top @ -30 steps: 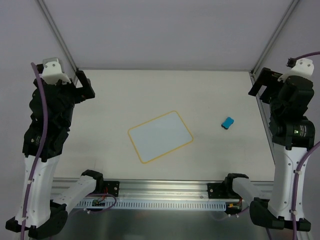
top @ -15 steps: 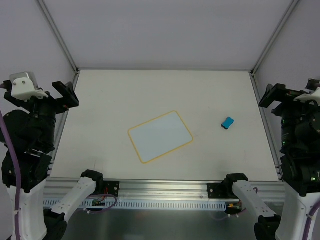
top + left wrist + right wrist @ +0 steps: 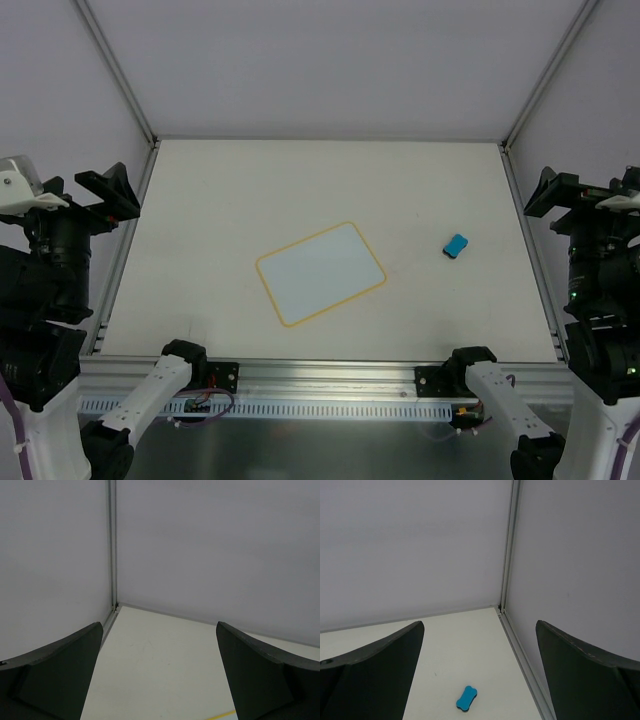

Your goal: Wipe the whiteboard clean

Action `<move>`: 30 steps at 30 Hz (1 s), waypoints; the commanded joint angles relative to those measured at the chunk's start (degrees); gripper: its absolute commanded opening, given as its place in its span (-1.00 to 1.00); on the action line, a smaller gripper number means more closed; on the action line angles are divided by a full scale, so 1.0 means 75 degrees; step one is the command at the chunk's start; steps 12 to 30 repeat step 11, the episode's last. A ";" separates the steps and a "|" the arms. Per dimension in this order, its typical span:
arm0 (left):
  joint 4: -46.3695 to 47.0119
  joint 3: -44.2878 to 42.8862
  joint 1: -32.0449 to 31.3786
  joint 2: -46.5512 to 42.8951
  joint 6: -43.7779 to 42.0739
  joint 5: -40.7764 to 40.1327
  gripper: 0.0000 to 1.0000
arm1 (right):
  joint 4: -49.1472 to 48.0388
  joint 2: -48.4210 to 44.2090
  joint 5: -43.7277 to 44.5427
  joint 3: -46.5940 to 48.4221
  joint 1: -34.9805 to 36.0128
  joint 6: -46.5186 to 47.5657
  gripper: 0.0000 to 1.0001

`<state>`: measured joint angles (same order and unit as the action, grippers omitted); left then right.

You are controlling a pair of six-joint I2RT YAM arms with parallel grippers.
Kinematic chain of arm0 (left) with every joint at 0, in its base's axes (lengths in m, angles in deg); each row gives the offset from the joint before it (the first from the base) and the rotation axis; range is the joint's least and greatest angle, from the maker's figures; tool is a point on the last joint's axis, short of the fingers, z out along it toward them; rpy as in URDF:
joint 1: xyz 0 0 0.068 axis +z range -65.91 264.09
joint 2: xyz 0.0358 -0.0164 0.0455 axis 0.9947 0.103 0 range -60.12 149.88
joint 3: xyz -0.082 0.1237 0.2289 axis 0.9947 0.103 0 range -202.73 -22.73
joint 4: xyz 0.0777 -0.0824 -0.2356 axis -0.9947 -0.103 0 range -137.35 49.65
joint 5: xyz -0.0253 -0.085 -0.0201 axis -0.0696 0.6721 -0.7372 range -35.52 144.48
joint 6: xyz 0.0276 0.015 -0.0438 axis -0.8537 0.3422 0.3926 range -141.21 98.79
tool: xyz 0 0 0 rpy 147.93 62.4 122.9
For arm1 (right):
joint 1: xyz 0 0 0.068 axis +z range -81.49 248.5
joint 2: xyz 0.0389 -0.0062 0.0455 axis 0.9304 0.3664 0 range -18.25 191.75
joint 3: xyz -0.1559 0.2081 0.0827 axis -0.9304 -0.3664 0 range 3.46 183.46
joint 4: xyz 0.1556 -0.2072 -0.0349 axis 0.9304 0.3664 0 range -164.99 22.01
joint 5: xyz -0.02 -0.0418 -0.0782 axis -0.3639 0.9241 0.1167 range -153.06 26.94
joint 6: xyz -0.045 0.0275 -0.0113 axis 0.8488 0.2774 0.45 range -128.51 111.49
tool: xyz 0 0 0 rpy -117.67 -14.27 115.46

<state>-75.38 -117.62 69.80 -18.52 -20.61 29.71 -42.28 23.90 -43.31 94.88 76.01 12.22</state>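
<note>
- The left end effector [image 3: 108, 193] hangs over the table's left edge, at about mid-depth, well apart from everything on the table.
- Its jaws stand wide open. In the left wrist view [image 3: 159, 626] the two dark fingers [image 3: 60, 675] frame bare table, the far left corner of the enclosure and a bit of the whiteboard's yellow rim, with nothing between them and nothing touching them.
- The right end effector [image 3: 560, 192] hangs over the table's right edge at a similar depth, mirroring the left one.
- Its jaws are also spread wide and hold nothing. In the right wrist view [image 3: 480, 625] the gap between the fingers [image 3: 580, 675] shows open table and the far right corner.
- The whiteboard [image 3: 321, 273] lies flat on the table [image 3: 300, 180], near its middle and slightly toward the near edge, well apart from both end effectors.
- The whiteboard sits turned out of square with the table. Its long axis runs from the near left up toward the far right, so one rounded corner points at the near rail and the opposite one at the far wall.
- It is a pale white rectangle with a thin yellow rim and rounded corners. No marks can be made out on its surface from above.
- A small blue eraser [image 3: 455, 245] lies on the table to the right of the whiteboard, apart from it. In the right wrist view [image 3: 466, 699] it looks bone-shaped.
</note>
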 commanded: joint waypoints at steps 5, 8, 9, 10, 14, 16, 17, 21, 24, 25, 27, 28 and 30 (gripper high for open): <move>0.0147 -0.0309 -0.0041 0.0089 -0.0115 -0.0165 0.97 | -0.0552 -0.0101 0.0179 0.0034 0.0112 0.0294 0.98; 0.0147 -0.0309 -0.0041 0.0101 -0.0115 -0.0165 0.97 | -0.0576 -0.0054 0.0203 0.0010 0.0136 0.0283 0.99; 0.0147 -0.0309 -0.0041 0.0101 -0.0127 -0.0189 0.97 | -0.0576 -0.0042 0.0168 -0.0024 0.0136 0.0271 0.98; 0.0135 -0.0309 -0.0041 0.0113 -0.0139 -0.0189 0.97 | -0.0588 -0.0030 0.0156 -0.0025 0.0147 0.0259 0.98; 0.0147 -0.0309 -0.0029 0.0124 -0.0127 -0.0200 0.98 | -0.0599 -0.0030 0.0121 -0.0048 0.0136 0.0259 0.99; 0.0147 -0.0309 -0.0029 0.0124 -0.0127 -0.0200 0.98 | -0.0599 -0.0030 0.0121 -0.0048 0.0136 0.0259 0.99; 0.0147 -0.0309 -0.0029 0.0124 -0.0127 -0.0200 0.98 | -0.0599 -0.0030 0.0121 -0.0048 0.0136 0.0259 0.99; 0.0147 -0.0309 -0.0029 0.0124 -0.0127 -0.0200 0.98 | -0.0599 -0.0030 0.0121 -0.0048 0.0136 0.0259 0.99; 0.0147 -0.0309 -0.0029 0.0124 -0.0127 -0.0200 0.98 | -0.0599 -0.0030 0.0121 -0.0048 0.0136 0.0259 0.99; 0.0147 -0.0309 -0.0029 0.0124 -0.0127 -0.0200 0.98 | -0.0599 -0.0030 0.0121 -0.0048 0.0136 0.0259 0.99; 0.0147 -0.0309 -0.0029 0.0124 -0.0127 -0.0200 0.98 | -0.0599 -0.0030 0.0121 -0.0048 0.0136 0.0259 0.99; 0.0147 -0.0309 -0.0029 0.0124 -0.0127 -0.0200 0.98 | -0.0599 -0.0030 0.0121 -0.0048 0.0136 0.0259 0.99; 0.0147 -0.0309 -0.0029 0.0124 -0.0127 -0.0200 0.98 | -0.0599 -0.0030 0.0121 -0.0048 0.0136 0.0259 0.99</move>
